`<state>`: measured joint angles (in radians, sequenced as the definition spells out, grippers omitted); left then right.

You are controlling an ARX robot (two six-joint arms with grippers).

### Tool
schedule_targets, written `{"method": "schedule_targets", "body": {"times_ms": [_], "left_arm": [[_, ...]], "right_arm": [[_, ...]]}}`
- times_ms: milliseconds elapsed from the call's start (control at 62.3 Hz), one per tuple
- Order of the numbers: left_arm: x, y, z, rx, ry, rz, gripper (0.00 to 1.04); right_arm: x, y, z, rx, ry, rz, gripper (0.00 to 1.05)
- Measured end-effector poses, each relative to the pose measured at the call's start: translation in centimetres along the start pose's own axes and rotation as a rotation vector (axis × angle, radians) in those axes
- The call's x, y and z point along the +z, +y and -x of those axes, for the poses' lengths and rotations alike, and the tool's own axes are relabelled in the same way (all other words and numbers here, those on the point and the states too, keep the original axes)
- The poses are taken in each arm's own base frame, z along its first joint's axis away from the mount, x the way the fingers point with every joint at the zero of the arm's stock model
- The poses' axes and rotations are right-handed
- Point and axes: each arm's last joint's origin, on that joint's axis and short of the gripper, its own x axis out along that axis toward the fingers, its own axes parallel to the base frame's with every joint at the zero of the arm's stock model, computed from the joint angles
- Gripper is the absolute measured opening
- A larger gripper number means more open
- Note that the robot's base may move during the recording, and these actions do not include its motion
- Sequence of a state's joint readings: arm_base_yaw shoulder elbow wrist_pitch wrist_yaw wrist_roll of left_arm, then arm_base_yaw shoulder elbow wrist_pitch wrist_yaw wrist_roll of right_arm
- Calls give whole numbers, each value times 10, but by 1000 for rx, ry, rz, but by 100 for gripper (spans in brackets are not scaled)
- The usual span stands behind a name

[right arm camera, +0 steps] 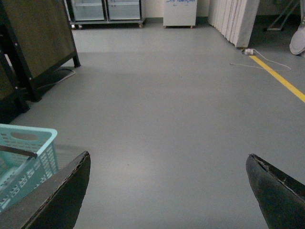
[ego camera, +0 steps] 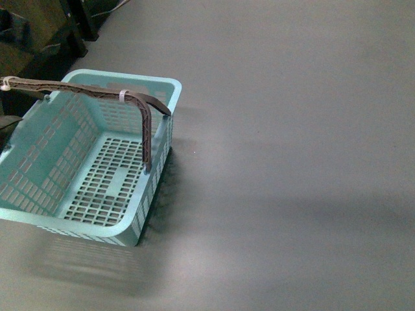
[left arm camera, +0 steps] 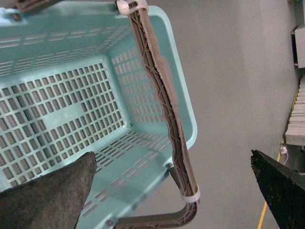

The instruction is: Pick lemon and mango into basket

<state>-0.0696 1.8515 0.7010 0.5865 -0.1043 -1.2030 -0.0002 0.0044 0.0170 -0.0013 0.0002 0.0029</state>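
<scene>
The light teal basket (ego camera: 159, 87) stands on the grey floor at the left of the front view, with nothing in it and its brown ribbed handles (ego camera: 148, 129) raised over it. My left gripper (left arm camera: 174, 164) hangs open above the basket (left arm camera: 183, 109), straddling one handle (left arm camera: 167, 105) near a corner. My right gripper (right arm camera: 167, 162) is open over bare floor, with a corner of the basket (right arm camera: 33, 138) beside one finger. The lemon and the mango are out of view. Part of my left gripper shows at the left edge of the front view.
Grey floor (ego camera: 292, 162) stretches to the right of the basket. Dark furniture (right arm camera: 33, 43) stands behind the basket. A yellow floor line (right arm camera: 281, 78), a cable, white panels (right arm camera: 236, 19) and cabinets lie farther off.
</scene>
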Motion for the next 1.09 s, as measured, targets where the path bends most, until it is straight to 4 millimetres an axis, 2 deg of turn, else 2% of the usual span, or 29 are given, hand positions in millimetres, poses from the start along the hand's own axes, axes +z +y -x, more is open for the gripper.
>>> {"method": "schedule_targets", "body": {"times_ms": [161, 482, 642, 803, 916, 1012, 1044, 1092], "left_arm": [[-3, -7, -44, 17, 23, 41, 98], [3, -8, -109, 55, 41, 50, 98], [4, -14, -129, 39, 45, 37, 97], [-1, -21, -142, 30, 59, 31, 71], [-5, -23, -144, 28, 72, 45, 53], [-8, -28, -145, 72, 88, 118, 32], [-8, -30, -145, 72, 86, 124, 28], [-9, -31, -143, 75, 80, 115, 27]], "right_arm": [[0, 0, 0, 0, 0, 0, 96], [0, 0, 0, 0, 0, 0, 96], [0, 0, 0, 0, 0, 0, 96], [0, 0, 0, 0, 0, 0, 96], [0, 0, 0, 0, 0, 0, 96], [0, 0, 0, 0, 0, 0, 96], [0, 0, 0, 0, 0, 0, 96], [0, 0, 0, 0, 0, 0, 96]]}}
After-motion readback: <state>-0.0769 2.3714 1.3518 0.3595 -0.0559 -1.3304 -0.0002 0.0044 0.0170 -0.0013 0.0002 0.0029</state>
